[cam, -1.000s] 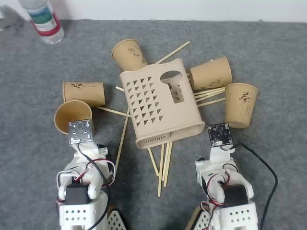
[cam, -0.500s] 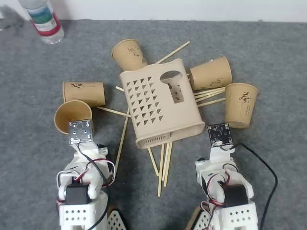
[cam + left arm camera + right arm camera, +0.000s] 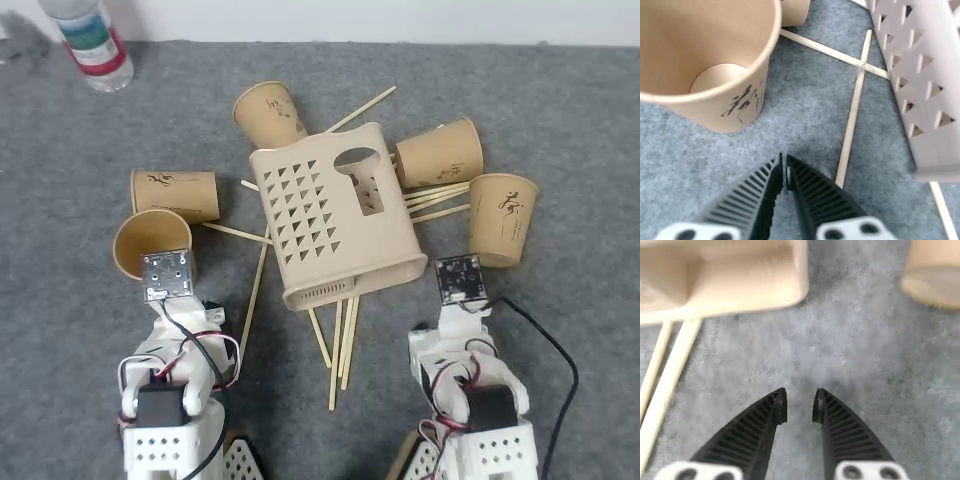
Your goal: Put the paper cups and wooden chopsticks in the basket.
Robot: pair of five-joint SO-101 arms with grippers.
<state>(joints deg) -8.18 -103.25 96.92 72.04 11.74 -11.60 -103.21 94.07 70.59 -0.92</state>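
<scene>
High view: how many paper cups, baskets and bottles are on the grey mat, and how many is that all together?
Paper cups: 5
Basket: 1
Bottle: 1
Wooden chopsticks: several, but some run under the basket, so not counted
Total counted: 7
</scene>
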